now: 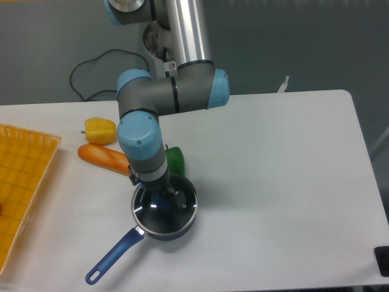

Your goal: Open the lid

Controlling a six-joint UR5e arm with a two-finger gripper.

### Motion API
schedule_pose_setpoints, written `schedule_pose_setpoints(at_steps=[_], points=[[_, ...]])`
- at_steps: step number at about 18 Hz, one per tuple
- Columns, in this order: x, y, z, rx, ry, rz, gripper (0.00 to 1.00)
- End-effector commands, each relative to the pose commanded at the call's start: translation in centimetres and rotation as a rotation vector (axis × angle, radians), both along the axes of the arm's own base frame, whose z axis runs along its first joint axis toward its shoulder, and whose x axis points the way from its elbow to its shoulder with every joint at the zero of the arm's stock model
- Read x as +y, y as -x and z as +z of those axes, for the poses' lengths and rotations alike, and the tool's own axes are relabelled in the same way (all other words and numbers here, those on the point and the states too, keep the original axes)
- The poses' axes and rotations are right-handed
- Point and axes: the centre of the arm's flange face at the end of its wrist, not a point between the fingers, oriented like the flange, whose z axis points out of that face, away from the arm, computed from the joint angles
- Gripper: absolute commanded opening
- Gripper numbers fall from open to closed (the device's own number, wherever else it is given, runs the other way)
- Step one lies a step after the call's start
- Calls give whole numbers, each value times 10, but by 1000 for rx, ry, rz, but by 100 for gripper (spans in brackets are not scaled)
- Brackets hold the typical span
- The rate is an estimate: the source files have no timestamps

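my pincer (164, 198) is down on top of the lid (165, 208); the lid is the round glass one with a thin silver rim, and it sits flat on the dark blue saucepan (167, 226) near the front of the white table (285, 182), a bit left of the middle; my fingers stand on both sides of the blue knob (161, 198) in the middle of the lid; i cannot tell if they are squeezing the knob or just beside it, because my own wrist hides most of them from this side.

the long blue handle (112, 257) of the saucepan points toward the near left; just behind the pan, on the far side, there is a green pepper (175, 160); to its left lies an orange carrot (104, 157), and a yellow pepper (99, 129) is a little farther back; a yellow basket (18, 182) sits at the left edge of the table; a black cable (91, 67) lies behind the table on the far side.

so how far am i; i think the reaching part is done, since i am right at the knob; the lid is not open yet, its rim sits all the way round on the pan; what is left is to make sure i grip the knob tight, lift the lid straight up, and put it down on the table beside the pan.
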Motion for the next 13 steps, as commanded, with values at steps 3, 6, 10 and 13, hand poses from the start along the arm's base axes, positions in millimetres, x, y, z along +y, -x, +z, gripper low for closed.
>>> schedule_pose_setpoints(at_steps=[3, 6, 10, 13], points=[[0, 0, -1, -1, 1, -2, 100], [-1, 1, -1, -1, 1, -2, 100], [-1, -1, -2, -4, 6, -23, 100], [-2, 0, -3, -4, 6, -35, 100]])
